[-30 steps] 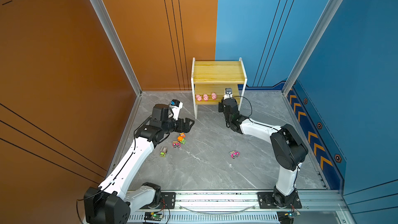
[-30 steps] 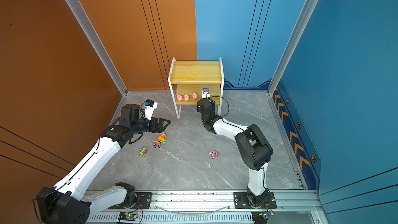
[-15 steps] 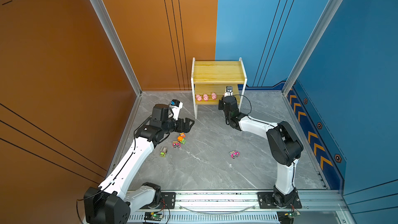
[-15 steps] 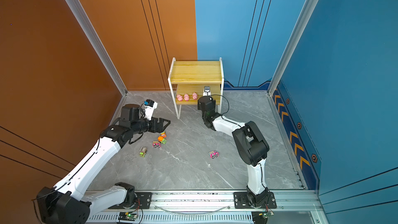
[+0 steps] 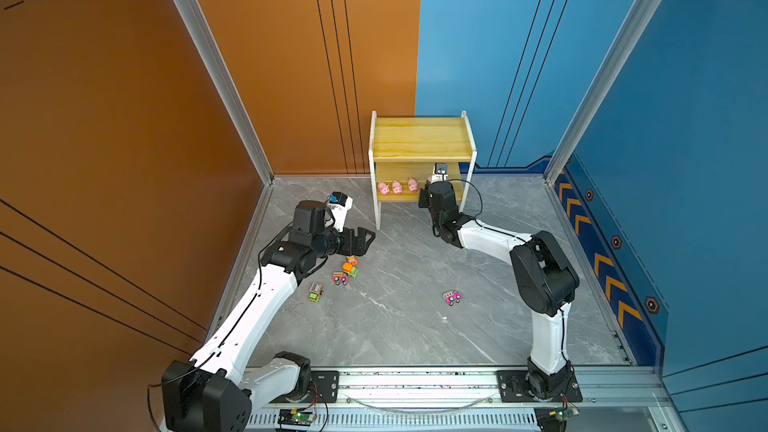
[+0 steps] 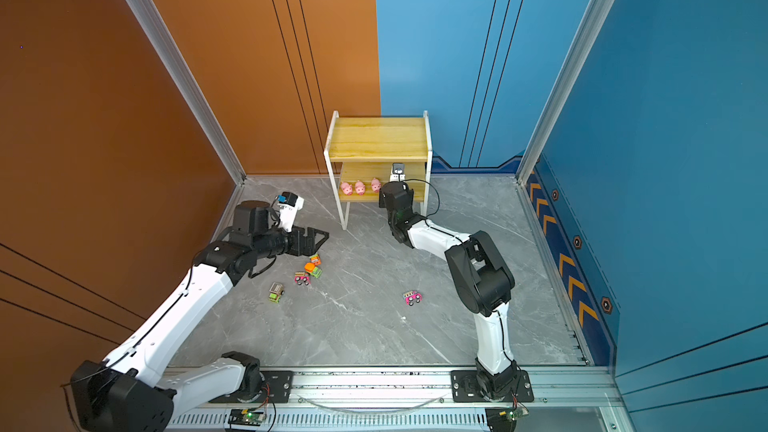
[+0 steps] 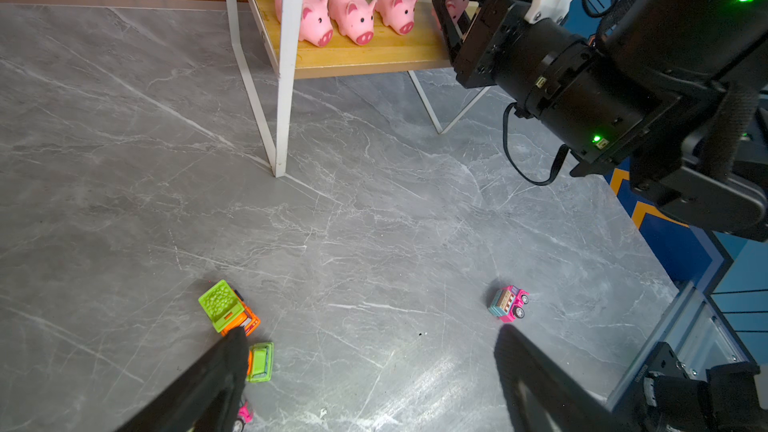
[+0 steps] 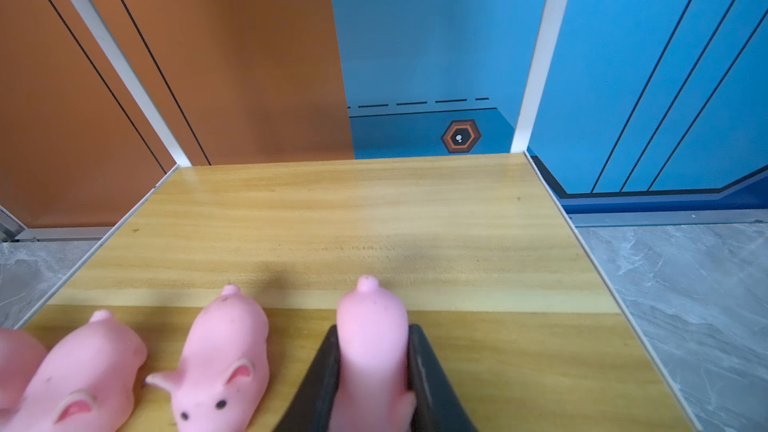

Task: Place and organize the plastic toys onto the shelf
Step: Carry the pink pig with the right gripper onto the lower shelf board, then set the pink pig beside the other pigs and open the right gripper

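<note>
Right wrist view, and the fourth pig (image 8: 370,338) is front and centre: the right arm (image 5: 486,234) has its jaws closed on it, one dark finger pressed against each flank. The pig is low over the lower board (image 8: 498,351) of the shelf (image 5: 419,143), just beside the row of three pigs (image 5: 397,187) lined up along the front edge. The fingers hide whether its feet actually rest on the wood. So this looks like the set-down of the last pig, and the row is one release away from complete. Next the jaws need to open gently and the arm needs to back straight out, without dragging the soft pig or bumping its neighbour (image 8: 224,351). Over on the table (image 5: 395,326), none of the five trucks is shelved. In both top views the left arm (image 5: 270,288) hangs with its jaws wide open and empty, just above the cluster of three trucks (image 5: 347,271). A yellow-green truck (image 5: 315,292) sits near that cluster, and a pink truck (image 5: 452,297) sits well apart, toward the right arm. The upper board holds nothing, so my guess is that the trucks go there.
</note>
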Controlling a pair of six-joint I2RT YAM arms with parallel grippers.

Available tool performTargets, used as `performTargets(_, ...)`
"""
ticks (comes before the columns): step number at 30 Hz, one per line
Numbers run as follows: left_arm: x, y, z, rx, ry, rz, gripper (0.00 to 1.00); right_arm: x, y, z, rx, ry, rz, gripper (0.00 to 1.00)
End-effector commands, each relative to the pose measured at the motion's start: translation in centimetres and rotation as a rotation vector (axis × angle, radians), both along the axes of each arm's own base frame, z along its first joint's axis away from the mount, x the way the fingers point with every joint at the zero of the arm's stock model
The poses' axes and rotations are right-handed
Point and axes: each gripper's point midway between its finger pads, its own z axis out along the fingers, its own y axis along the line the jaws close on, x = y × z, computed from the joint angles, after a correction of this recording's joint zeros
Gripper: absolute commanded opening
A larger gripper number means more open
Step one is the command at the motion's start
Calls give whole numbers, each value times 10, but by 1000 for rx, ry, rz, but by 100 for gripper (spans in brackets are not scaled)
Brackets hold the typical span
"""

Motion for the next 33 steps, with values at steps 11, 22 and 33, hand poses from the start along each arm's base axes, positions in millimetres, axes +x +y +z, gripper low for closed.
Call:
performTargets(11, -4, -4, 2, -11, -9, -21, 94, 2, 2, 8, 38, 12, 31, 43)
performTargets(22, -4, -4, 3, -13, -12, -21, 94, -10, 0, 33, 53, -29, 50, 57)
performTargets(33, -4, -2, 5, -13, -17, -15, 94, -42, 4, 35, 58, -21, 104, 62)
